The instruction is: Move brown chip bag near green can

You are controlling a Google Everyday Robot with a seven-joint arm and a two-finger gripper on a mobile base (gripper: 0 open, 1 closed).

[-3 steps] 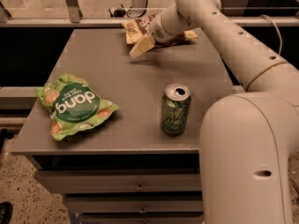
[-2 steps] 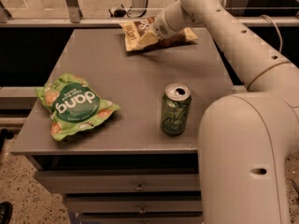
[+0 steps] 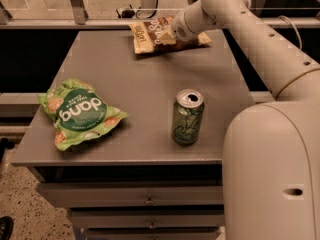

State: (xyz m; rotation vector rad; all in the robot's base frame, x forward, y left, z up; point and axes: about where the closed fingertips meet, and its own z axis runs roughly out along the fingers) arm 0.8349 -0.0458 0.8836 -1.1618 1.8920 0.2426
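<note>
The brown chip bag (image 3: pixel 150 37) is at the far edge of the grey table (image 3: pixel 145 84), lying nearly flat with its lettering up. My gripper (image 3: pixel 173 32) reaches in from the right at the end of the white arm and is shut on the bag's middle. The wrist hides part of the bag. The green can (image 3: pixel 187 118) stands upright near the table's front right, its top open, well apart from the bag.
A bright green chip bag (image 3: pixel 80 113) lies at the table's front left. My arm's large white body (image 3: pixel 270 174) fills the lower right beside the can. Drawers (image 3: pixel 150 200) sit under the tabletop. A railing runs behind the table.
The brown bag already lay at the far edge behind the open gripper; now the gripper is shut. The can and green bag have not moved.
</note>
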